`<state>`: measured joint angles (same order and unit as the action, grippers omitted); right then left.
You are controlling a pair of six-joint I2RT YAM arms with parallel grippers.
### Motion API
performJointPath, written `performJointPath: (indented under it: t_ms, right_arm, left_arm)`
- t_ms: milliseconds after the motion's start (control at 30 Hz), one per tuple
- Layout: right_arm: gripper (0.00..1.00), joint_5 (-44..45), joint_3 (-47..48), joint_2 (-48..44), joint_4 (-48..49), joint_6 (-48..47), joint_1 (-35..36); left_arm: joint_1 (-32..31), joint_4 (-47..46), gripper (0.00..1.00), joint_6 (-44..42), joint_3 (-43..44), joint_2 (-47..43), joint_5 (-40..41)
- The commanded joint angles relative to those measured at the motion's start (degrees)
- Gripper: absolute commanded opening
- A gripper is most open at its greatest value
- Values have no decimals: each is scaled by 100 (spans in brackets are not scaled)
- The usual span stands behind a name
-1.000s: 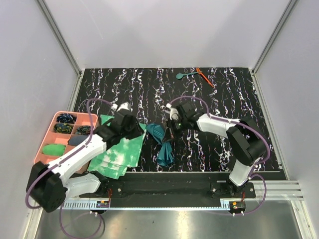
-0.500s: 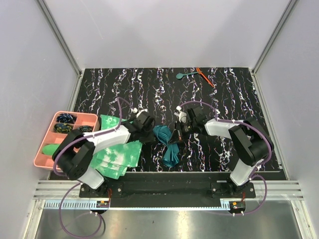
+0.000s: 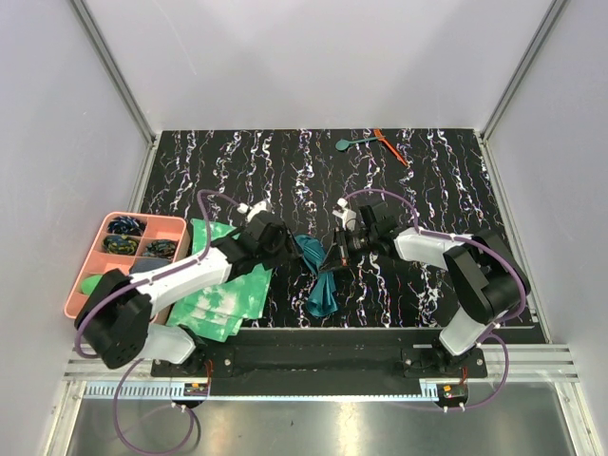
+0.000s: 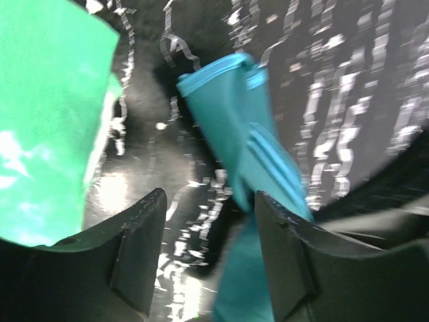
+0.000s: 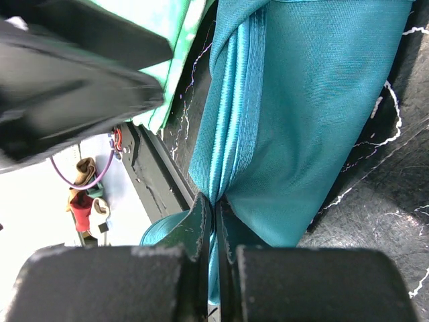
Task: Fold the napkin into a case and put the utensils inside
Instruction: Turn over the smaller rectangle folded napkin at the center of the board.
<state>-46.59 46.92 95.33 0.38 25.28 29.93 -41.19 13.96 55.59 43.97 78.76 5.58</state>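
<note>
The right pincer (image 5: 214, 209) is shut tight on a bunched fold of the dark teal napkin (image 5: 301, 100). The left pincer (image 4: 209, 201) is open and holds nothing. The napkin lies just past its fingers, crumpled on the black table (image 3: 427, 190) between both arms. Green-and-white cloths (image 3: 223, 299) lie under the left arm, beside a pink tray (image 3: 142, 217). The teal spoon (image 3: 350, 143) and orange stick (image 3: 390, 146) lie far back, well apart from the napkin.
</note>
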Motion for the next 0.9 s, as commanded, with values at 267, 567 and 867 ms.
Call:
performJointPath:
  t_ms: [267,567,867]
  right_arm:
    - [0,-122,55,-190,111,-172,-23]
    - [0,-70,-7,-296,15,-313,-23]
    - [0,-78,-51,-269,32,-401,-14]
  left_arm:
    - [102,230,74,1075,929,753,-250]
    - [102,327,59,1164,1334,1352,-137]
    - [50,371,50,972,1597,1677,48]
